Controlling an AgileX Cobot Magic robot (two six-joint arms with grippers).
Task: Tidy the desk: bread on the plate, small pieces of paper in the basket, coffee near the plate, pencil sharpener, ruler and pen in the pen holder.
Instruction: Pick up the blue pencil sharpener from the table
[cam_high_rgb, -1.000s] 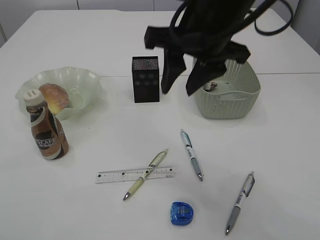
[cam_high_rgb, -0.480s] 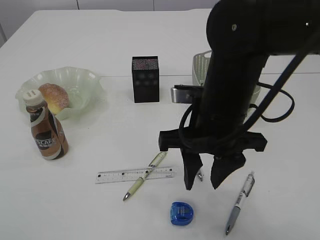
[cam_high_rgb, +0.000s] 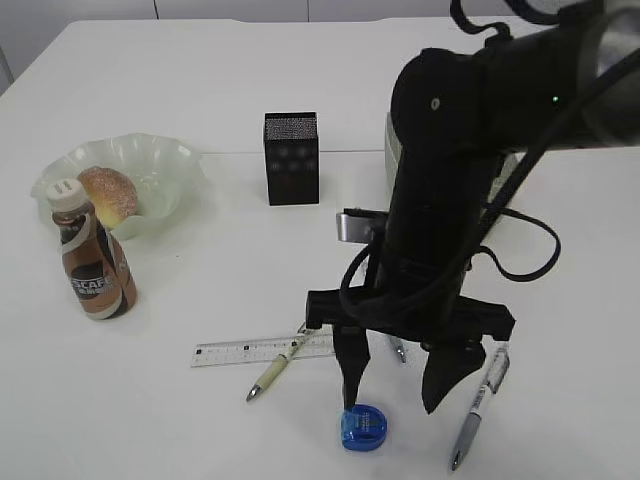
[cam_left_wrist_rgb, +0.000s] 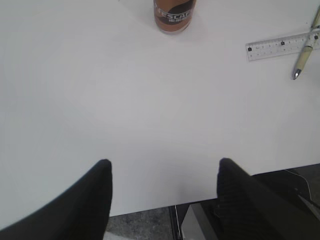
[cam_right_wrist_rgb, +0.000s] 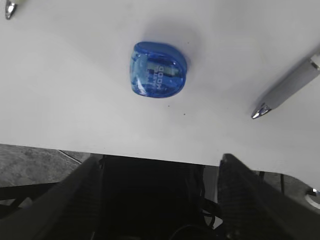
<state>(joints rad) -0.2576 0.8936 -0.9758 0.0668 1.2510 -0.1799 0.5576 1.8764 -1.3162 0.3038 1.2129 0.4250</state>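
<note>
Step in hand: pencil-sharpener pickup. Small translucent blue plastic sharpener (cam_high_rgb: 363, 427) lies on white worktop (cam_high_rgb: 180, 420), bottom centre of frame. Right gripper (cam_high_rgb: 395, 390) above it, jaws open, empty. Left gripper (cam_left_wrist_rgb: 162, 175) jaws open, idle. Next: descend, straddle, close.

The right arm (cam_high_rgb: 440, 200) stands in front of the basket (cam_high_rgb: 394, 140), so only a strip of its left wall shows and I can't see inside it. Behind the right gripper (cam_high_rgb: 395, 392), one pen (cam_high_rgb: 398, 350) is reduced to its tip, and the ruler (cam_high_rgb: 250, 350) loses its right end. In the left wrist view the coffee (cam_left_wrist_rgb: 173, 14) is cut off by the top edge, its lettering only partly readable. The print on the pencil sharpener (cam_right_wrist_rgb: 159, 70) is too blurred to read.
</note>
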